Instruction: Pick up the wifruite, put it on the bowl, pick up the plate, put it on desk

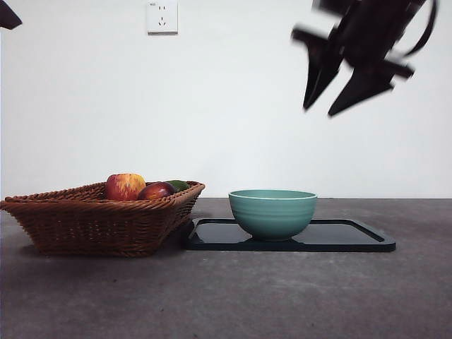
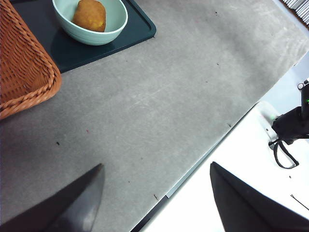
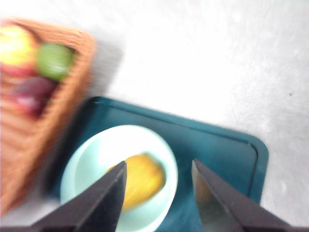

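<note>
The brown oval wifruite (image 2: 90, 14) lies inside the teal-green ridged bowl (image 1: 272, 212), which is also the plate of the task. The bowl stands on a dark tray (image 1: 353, 239) on the grey desk (image 1: 226, 296). From the front the fruit is hidden by the bowl's wall. My right gripper (image 1: 319, 111) hangs high above and to the right of the bowl, blurred, open and holding nothing. In its own blurred view the right gripper (image 3: 159, 193) is over the wifruite (image 3: 142, 179) and bowl (image 3: 96, 150). My left gripper (image 2: 157, 193) is open and empty near the desk's front edge, away from the bowl (image 2: 91, 36).
A wicker basket (image 1: 99, 219) stands left of the tray, touching its corner, and holds a red-yellow apple (image 1: 125, 186), a dark red fruit (image 1: 156, 191) and a green fruit (image 1: 179, 185). The left arm shows only as a black tip (image 1: 8, 14). A wall socket (image 1: 162, 17) is behind.
</note>
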You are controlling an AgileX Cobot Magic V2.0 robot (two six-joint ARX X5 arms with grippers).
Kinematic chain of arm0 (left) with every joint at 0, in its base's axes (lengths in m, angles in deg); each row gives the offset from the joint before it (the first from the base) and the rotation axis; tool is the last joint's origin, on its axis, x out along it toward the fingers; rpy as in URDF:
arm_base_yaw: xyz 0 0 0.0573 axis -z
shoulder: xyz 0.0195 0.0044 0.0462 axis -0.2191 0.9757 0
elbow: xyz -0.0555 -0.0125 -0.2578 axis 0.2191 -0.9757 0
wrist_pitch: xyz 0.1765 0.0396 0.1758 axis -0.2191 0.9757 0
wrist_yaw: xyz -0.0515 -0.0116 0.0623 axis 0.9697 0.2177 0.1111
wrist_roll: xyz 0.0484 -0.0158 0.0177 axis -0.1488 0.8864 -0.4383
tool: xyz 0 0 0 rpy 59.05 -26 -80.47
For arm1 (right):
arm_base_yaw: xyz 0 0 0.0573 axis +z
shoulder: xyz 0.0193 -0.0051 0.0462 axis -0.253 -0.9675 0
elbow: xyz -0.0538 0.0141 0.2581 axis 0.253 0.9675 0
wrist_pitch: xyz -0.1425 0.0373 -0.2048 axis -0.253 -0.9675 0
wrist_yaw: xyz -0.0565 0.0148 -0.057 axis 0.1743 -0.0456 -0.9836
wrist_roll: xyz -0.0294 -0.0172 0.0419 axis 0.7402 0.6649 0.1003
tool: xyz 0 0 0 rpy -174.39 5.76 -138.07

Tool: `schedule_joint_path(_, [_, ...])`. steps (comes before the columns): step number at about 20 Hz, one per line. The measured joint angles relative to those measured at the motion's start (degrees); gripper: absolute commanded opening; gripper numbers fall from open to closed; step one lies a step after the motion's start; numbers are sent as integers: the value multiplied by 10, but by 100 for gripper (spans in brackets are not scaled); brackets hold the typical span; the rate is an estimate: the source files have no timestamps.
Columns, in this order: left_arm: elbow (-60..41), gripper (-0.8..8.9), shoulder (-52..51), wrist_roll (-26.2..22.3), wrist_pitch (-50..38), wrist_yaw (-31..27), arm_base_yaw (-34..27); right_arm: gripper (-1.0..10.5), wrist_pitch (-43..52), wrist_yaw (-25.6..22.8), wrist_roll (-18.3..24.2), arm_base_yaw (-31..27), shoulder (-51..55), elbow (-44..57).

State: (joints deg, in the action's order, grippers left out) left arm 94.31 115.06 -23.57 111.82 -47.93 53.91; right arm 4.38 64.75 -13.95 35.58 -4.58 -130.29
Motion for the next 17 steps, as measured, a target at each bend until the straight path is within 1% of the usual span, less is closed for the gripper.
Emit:
schedule_joint_path(2, [0,344,0,-2,-1,0,0,217,-49,33,2,0,54,0])
schedule_joint_path(4, [0,344,0,-3,-2,0,0,217,-101,47,12,0,110,0])
schedule_joint_path(8, [0,344,0,-4,-2,0,0,217,-207,49,35,0,213,3])
schedule_joint_path(10, [0,344,0,-4,-2,0,0,217,-222,50,40,0,263,22])
schedule_joint_path(11, [0,344,0,-4,-2,0,0,217,-223,58,41,0,289,37])
schedule_joint_path(13, [0,344,0,-4,-2,0,0,217,-231,87,43,0,339,74])
schedule_joint_path(17, [0,344,0,-4,-2,0,0,217,-247,173,46,0,424,160])
